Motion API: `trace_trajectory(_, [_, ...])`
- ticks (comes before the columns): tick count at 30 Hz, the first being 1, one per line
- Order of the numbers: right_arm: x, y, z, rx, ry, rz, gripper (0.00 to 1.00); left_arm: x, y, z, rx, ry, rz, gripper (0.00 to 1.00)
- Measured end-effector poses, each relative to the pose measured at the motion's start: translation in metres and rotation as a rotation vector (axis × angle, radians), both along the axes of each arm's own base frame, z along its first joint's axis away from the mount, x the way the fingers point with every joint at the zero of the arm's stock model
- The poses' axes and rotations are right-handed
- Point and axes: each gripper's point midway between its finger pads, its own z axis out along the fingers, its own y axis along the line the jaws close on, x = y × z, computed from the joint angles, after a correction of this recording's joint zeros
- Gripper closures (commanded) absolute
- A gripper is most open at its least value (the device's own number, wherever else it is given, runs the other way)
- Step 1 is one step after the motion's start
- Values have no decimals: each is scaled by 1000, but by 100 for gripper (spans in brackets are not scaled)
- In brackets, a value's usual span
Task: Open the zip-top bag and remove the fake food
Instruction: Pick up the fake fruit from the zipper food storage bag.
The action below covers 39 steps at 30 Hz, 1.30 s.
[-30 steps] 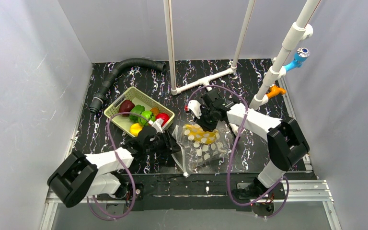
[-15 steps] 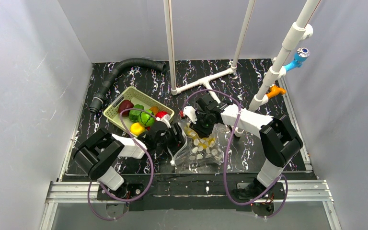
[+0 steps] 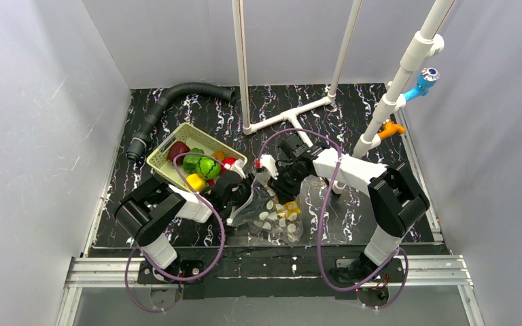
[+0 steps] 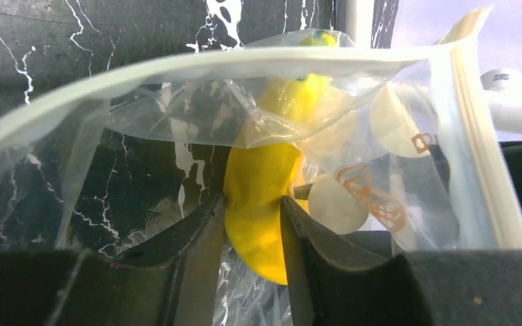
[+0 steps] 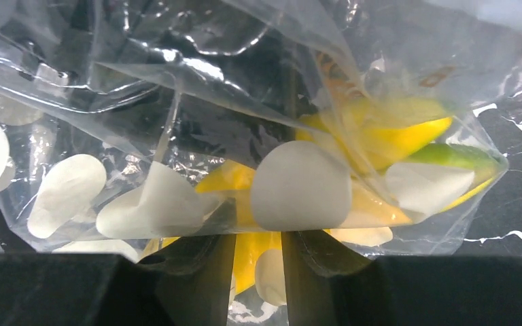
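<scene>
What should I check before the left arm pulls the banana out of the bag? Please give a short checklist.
1. Bag mouth open: ok, the rim gapes wide in the left wrist view.
2. Left gripper on banana: ok, it touches both sides.
3. Plastic trapped in that grip: cannot tell.
4. Right gripper anchors bag: ok, part open, pinching the plastic and what is inside.
5. Nothing else left in bag: cannot tell, the dots hide much of the inside.
</scene>
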Motion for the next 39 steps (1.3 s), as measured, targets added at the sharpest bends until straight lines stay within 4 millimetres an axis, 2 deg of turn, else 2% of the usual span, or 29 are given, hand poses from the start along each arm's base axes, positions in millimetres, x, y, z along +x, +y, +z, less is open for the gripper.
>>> trace_trajectory(2, [-2,0,0,4,11,4,62,0,-1,0,-2,-3,0,70])
trace_trajectory(6, [-5,0,1,8,25,7,62,0,-2,1,0,-4,-5,49])
trace_trajectory(8, [-6,0,1,8,28,8,62,0,-5,1,-1,-1,-13,45])
trace_trajectory(14, [0,-5,1,-1,24,-24,59,1,-8,-1,4,-6,-22,44])
trace_trajectory(25, [21,-24,18,53,-34,-137,59,1,-7,-3,17,-14,-27,44])
trace_trajectory(34, [45,-41,5,33,-78,-309,62,0,-7,-3,21,-19,-33,44])
trace_trajectory(39, [53,-37,4,43,-87,-342,62,-3,-9,-3,20,-20,-44,44])
